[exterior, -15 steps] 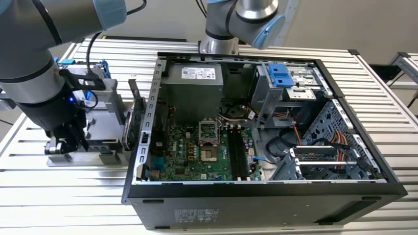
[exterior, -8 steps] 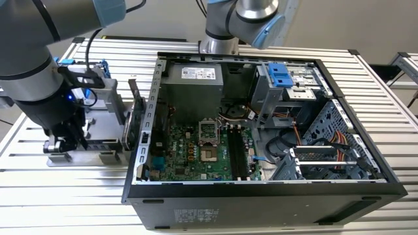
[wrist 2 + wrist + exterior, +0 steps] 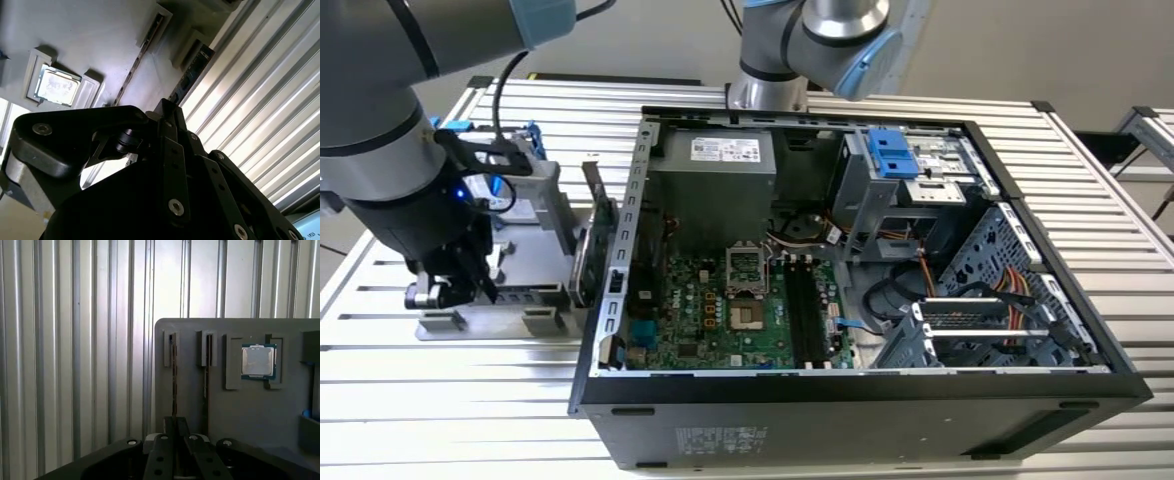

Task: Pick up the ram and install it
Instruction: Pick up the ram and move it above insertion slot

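We see the ram [image 3: 174, 380], a slim dark stick held on edge just above its slot in the grey tray [image 3: 240, 410], gripper [image 3: 175, 420] pinched tight around it

First wrist view: the ram [image 3: 174, 385] is edge-on above the grey holder [image 3: 250, 410], so only a thin dark line shows, chips not visible; second stick [image 3: 206, 375] beside it likewise edge-on; ram's near end hidden behind the gripper [image 3: 176, 422], contact btwn them can't be told; gripper body cut off by bottom edge; holder cut off at right edge, w/ a blue part [image 3: 307, 415] half out of frame; second wrist view: gripper's dark bulk covers much of the holder, processor [image 3: 55, 85] blurred; exterior view: arm [image 3: 380, 150] cut by top & left edges, hides part of holder; 2nd arm [image 3: 814, 45] cut off at top.
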### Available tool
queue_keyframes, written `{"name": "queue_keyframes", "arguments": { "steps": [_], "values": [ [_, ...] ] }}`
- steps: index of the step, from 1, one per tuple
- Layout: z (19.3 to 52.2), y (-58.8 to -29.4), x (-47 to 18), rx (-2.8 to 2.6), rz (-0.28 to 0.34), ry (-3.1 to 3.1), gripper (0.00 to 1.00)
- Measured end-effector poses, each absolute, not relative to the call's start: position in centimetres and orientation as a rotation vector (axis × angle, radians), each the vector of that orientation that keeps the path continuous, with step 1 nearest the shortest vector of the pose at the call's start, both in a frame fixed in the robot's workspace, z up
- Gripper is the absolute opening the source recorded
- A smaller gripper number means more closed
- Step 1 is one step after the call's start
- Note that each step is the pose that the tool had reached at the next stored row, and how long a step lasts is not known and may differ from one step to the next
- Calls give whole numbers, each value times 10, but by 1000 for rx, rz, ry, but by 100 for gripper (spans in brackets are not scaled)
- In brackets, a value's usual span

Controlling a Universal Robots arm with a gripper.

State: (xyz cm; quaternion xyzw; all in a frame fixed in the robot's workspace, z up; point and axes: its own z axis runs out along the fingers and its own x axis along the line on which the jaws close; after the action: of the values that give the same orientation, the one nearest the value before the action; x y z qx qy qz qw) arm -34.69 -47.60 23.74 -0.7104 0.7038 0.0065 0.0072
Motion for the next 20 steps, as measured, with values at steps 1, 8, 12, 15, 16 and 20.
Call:
{"name": "queue_keyframes", "arguments": {
  "steps": [1,8,12,15,16,20],
  "values": [
    [238,-476,-347,-2221,20,2201,0],
    [244,-476,-347,-2220,20,2202,0],
    [247,-476,-347,-2220,20,2202,0],
    [248,-476,-347,-2220,20,2202,0],
    [249,-476,-347,-2220,20,2202,0],
    [251,-476,-347,-2220,20,2202,0]
  ]
}}
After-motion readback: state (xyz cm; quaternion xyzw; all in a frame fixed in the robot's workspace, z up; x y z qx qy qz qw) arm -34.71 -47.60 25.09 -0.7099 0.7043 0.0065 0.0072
